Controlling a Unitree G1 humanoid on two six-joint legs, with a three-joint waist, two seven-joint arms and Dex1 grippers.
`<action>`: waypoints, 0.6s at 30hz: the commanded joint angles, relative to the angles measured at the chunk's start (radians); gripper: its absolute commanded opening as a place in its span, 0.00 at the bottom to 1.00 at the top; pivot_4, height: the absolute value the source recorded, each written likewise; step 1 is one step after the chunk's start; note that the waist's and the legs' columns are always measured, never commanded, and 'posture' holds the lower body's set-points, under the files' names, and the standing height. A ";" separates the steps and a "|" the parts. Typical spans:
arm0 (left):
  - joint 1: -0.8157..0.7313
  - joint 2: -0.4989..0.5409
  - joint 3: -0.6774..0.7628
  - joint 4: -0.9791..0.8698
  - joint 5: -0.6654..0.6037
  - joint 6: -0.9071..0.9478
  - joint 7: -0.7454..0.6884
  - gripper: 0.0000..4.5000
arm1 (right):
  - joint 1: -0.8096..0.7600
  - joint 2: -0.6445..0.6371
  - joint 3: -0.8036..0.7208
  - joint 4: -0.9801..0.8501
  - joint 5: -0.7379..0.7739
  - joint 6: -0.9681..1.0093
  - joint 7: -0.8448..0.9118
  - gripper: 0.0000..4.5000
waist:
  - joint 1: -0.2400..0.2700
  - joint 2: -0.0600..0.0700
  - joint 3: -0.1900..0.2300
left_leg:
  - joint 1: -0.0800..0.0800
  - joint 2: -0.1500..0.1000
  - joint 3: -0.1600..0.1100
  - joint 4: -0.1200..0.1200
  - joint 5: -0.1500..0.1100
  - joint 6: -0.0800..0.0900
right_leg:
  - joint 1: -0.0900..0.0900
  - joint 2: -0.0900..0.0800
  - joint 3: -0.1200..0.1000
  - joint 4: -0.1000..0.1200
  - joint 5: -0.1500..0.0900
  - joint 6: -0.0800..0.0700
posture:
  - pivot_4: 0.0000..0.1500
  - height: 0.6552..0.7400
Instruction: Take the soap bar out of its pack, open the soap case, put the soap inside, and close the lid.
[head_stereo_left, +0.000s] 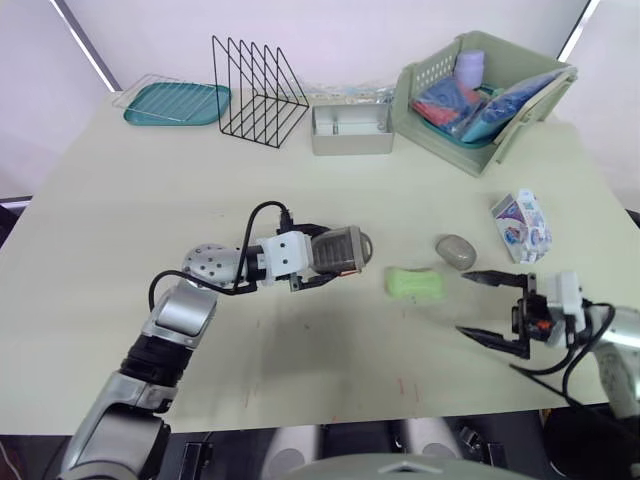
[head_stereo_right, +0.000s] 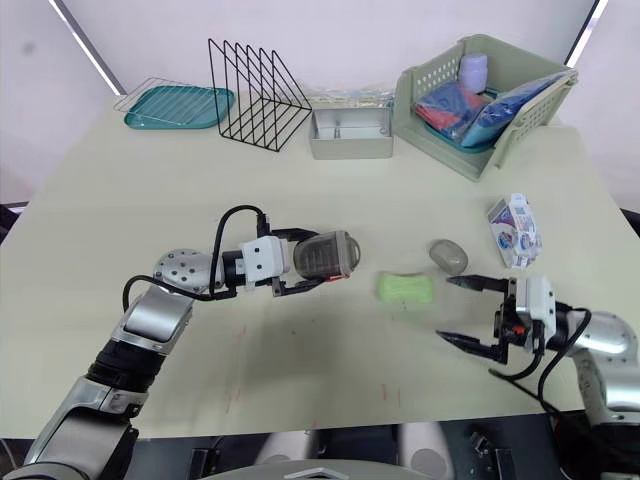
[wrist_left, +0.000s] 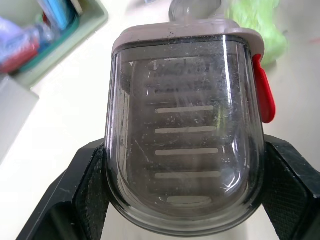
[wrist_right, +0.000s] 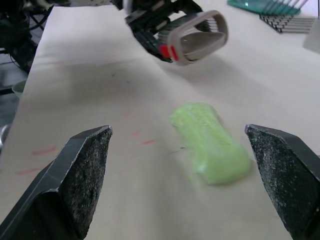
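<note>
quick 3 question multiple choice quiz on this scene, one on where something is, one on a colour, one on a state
1. Where is the soap bar?
A. inside the soap case
B. on the table, between the soap case and the right gripper
C. held by the right gripper

2. What colour is the latch on the soap case?
A. red
B. blue
C. yellow

3. What state is the right gripper in?
A. shut on the soap bar
B. shut on nothing
C. open, holding nothing

Answers:
1 B, the green bar lies bare on the tabletop.
2 A, the left wrist view shows the latch is red.
3 C, its fingers stand wide apart, short of the bar.
</note>
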 joint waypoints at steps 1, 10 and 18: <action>-0.048 0.021 0.001 -0.021 -0.045 0.079 -0.068 0.77 | 0.025 0.020 -0.002 -0.001 0.012 -0.092 0.032 0.99 | 0.000 0.000 0.000 | 0.000 0.000 0.000 0.000 0.000 0.000 | 0.000 0.000 0.000 0.000 0.000 0.000 | 1.00 1.00; -0.144 0.056 -0.098 -0.053 0.009 0.221 -0.191 0.77 | 0.053 0.050 0.020 -0.025 0.031 -0.133 0.024 0.99 | -0.003 0.000 0.000 | 0.000 0.000 0.000 0.000 0.000 0.000 | 0.000 0.000 0.000 0.001 0.000 0.000 | 1.00 1.00; -0.245 0.042 -0.182 -0.063 0.089 0.355 -0.222 0.77 | 0.125 0.058 0.021 -0.049 0.054 -0.121 0.016 0.99 | 0.001 0.000 0.000 | 0.000 0.000 0.000 0.001 0.000 0.000 | 0.000 0.001 0.000 0.001 0.000 0.000 | 1.00 1.00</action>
